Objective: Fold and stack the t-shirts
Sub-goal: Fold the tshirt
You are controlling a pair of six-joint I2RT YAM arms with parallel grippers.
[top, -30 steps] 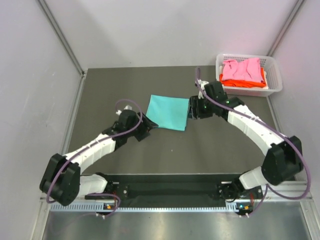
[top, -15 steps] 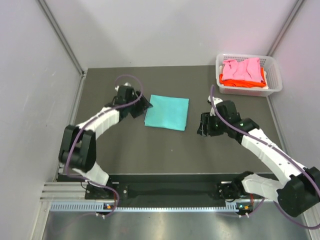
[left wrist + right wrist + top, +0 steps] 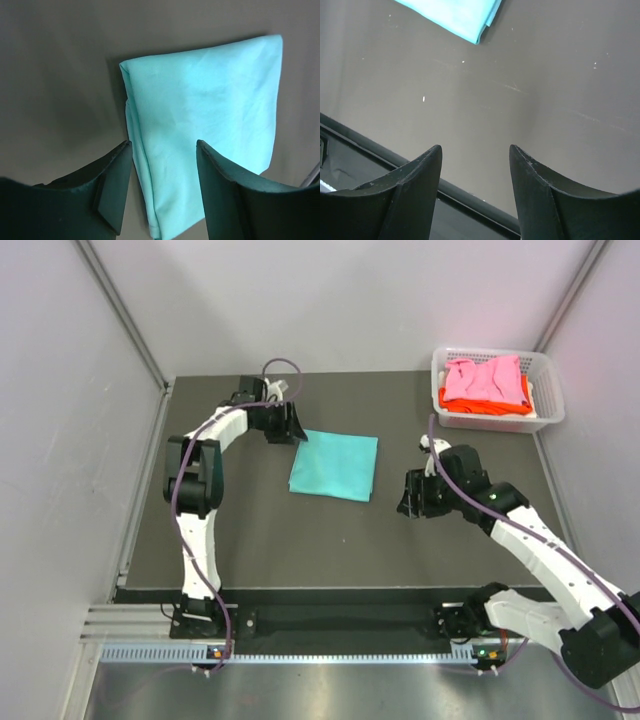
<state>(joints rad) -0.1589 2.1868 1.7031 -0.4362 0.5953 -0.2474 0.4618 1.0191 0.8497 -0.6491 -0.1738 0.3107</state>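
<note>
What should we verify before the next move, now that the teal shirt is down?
1. teal t-shirt folded and lying flat on the table: ok.
2. left gripper open and empty, its jaws either side of the shirt's folded edge: ok.
3. Left fingers touching the cloth: cannot tell.
4. right gripper open, empty, over bare table and apart from the teal t-shirt: ok.
5. pink t-shirt and orange t-shirt folded and stacked: not ok, both lie bunched in the white basket.
</note>
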